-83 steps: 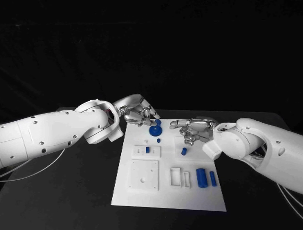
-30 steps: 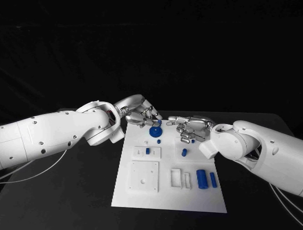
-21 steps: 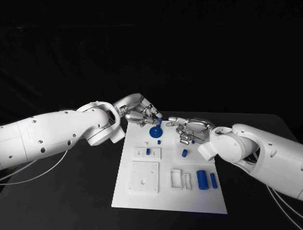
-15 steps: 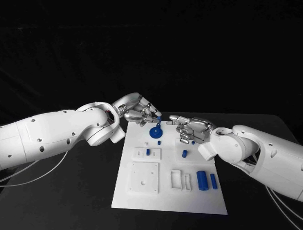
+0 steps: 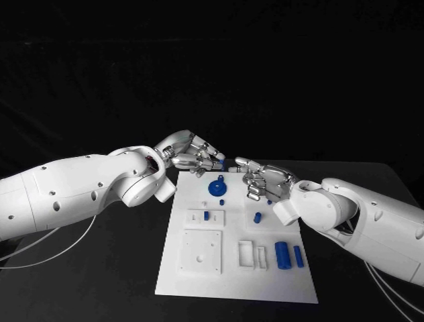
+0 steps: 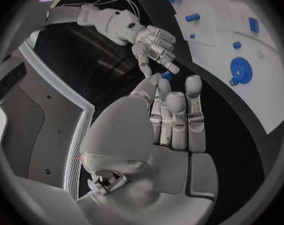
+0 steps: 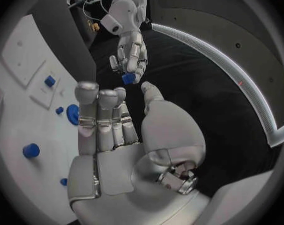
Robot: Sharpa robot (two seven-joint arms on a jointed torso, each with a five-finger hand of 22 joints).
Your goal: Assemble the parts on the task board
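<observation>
My left hand (image 5: 192,156) hovers over the far left corner of the white task board (image 5: 236,275) and pinches a small blue part (image 6: 166,76) at its fingertips. The same part (image 7: 128,78) appears in the right wrist view, below the left hand (image 7: 130,45). My right hand (image 5: 261,180) hangs just beside it over the board's far end, fingers straight and close together with nothing in them (image 7: 110,130). On the board near both hands sits a blue round disc (image 5: 218,187).
Small blue pegs (image 5: 207,215) (image 5: 257,217) stand mid-board, and two blue cylinders (image 5: 282,255) lie near the right edge. White raised blocks (image 5: 201,249) occupy the near left. Black table surrounds the board.
My right arm has moved in toward the left hand, bringing its fingers close to the pinched blue part. The left hand has risen slightly with the part.
</observation>
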